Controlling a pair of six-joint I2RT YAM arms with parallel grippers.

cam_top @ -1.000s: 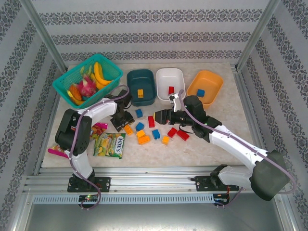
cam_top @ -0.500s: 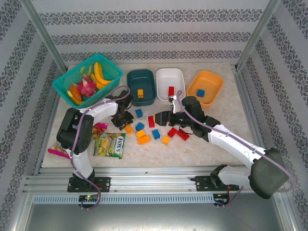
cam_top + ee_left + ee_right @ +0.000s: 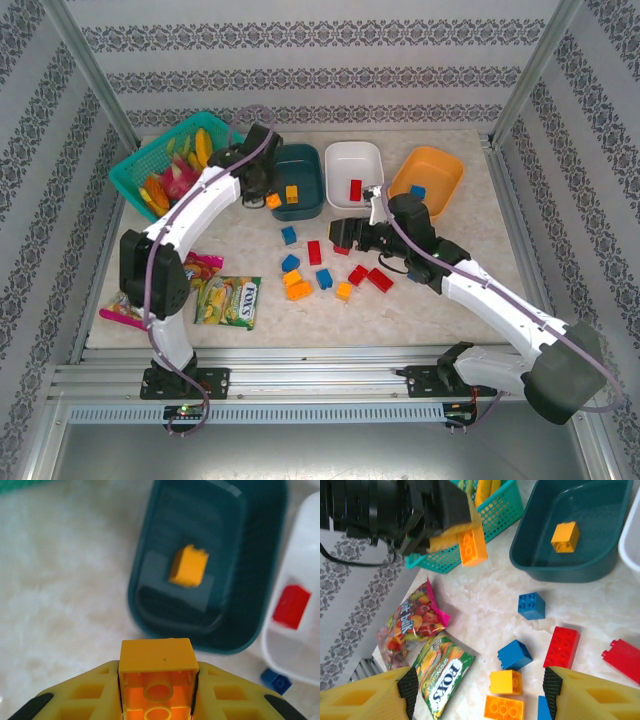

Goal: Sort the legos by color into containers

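Sorting barely started — table (image 3: 400, 320) carries most of the legos loose. Three tubs sit in a row along the far side. The dark teal tub (image 3: 300, 155) has one orange brick (image 3: 291, 193) in it, the white tub (image 3: 340, 165) one red brick (image 3: 355, 188), and the orange tub (image 3: 445, 165) one blue brick (image 3: 417, 191). Pairing looks set: orange to teal, red to white, blue to orange.

On the left arm, the left gripper (image 3: 157, 695) is clamped on a second orange-yellow brick (image 3: 156, 655). It is held in the air just beside the teal tub's near-left rim, not yet over the well. The right gripper (image 3: 480, 695) has its jaws spread wide and empty, hovering over the loose cluster (image 3: 320, 270) — roughly nine red, blue and orange bricks left mid-table.

Room:
- The teal mesh basket (image 3: 150, 165) sits close on the teal tub's left, so the left arm works in a narrow gap.
- Teal and white tubs nearly touch.
- The candy bags (image 3: 230, 300) lie near-left, apart from the bricks.
- Open marble lies near-right.
- Only the right arm is over the cluster, so crowding is unlikely there.
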